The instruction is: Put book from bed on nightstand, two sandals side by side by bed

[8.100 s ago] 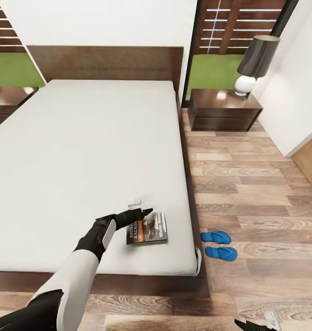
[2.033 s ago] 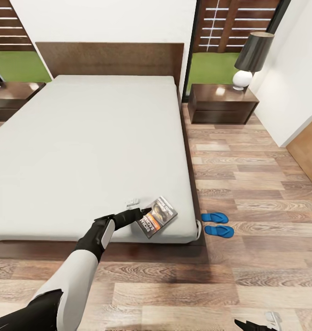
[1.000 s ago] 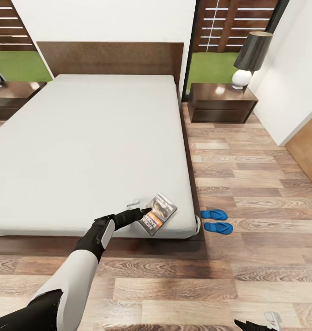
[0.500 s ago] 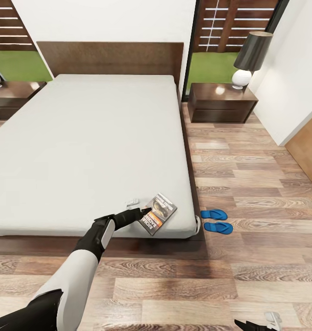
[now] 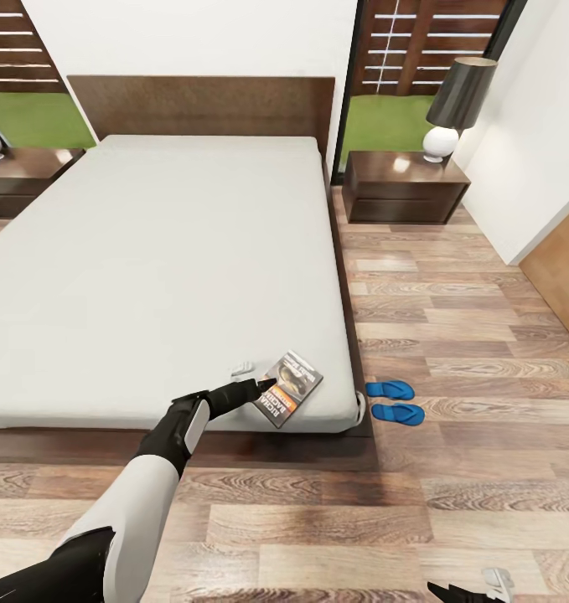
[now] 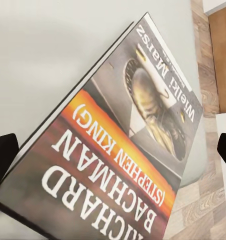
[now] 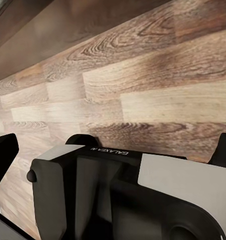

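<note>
Head view, room: the bedroom, wood-plank floor, white walls, slatted dark windows.
Bed: large, grey mattress, dark frame and headboard; takes up most of the scene.
Nightstand, near the robot's right: dark glossy cabinet beside the headboard, a lamp on its top; rest of the top bare. A second dark cabinet shows at the bed's other side.
Left arm: reaches from the foot of the bed to the mattress's near corner.
Left gripper: fingers spread wide; in the left wrist view their dark tips sit at the two sides of the frame with nothing pinched between them.
Book: lies flat on the mattress, turned askew, near the corner by the sandals. Its cover lies between the fingertips' lines and just ahead of them; whether a tip touches its edge cannot be told.
Sandals: two blue flip-flops on the floor just beside the bed's near corner, parallel and close together.
Right gripper: low over the floor; its fingers are parted wide.
Progress, judged: sandals look already placed; book not yet gripped, and its grasp, carry and setting down on a nightstand are left.
</note>
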Robot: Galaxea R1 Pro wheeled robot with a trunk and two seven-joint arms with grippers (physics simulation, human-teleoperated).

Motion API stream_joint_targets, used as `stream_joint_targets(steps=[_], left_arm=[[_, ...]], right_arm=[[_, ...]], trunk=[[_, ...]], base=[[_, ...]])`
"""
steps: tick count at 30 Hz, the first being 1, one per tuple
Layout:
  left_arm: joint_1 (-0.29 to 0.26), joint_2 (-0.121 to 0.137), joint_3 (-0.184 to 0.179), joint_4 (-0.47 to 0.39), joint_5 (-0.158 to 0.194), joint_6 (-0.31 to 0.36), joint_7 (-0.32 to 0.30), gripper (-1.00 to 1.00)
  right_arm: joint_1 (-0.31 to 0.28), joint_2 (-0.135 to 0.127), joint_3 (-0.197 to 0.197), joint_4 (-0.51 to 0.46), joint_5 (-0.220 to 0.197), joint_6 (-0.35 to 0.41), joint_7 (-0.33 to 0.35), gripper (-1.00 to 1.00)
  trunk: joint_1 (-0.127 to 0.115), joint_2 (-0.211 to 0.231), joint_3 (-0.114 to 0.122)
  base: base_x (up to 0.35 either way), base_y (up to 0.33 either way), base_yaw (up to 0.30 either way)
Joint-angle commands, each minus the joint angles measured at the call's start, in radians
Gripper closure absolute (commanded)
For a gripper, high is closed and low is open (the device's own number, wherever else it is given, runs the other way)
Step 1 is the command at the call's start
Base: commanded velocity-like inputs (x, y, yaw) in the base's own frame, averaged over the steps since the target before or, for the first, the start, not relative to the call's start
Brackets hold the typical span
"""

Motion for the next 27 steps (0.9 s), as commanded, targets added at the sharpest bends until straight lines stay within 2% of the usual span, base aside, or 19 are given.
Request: stream_joint_targets(steps=[1,23,27], left_arm=[[-0.001,-0.001,0.008,-0.001,-0.001,0.009,-0.006,-1.0],[-0.001,-0.001,0.009,-0.001,-0.001,0.009,-0.006,-1.0],[-0.001,-0.001,0.009,-0.001,-0.001,0.009,-0.006,-1.0]], right_arm=[[-0.001,0.0,-0.006,0.0,0.004,0.006,0.005,-1.0],[0.0,0.001,-0.006,0.0,0.004,0.006,0.005,-1.0],[-0.001,0.001,-0.006,0.0,0.004,0.006,0.005,-1.0]], trunk=[[0.0,0.0,-0.001],[0.0,0.0,-0.001],[-0.015,0.028,0.012]], base=[[-0.004,0.0,0.0],[-0.03,0.0,0.0],[0.0,0.0,0.0]])
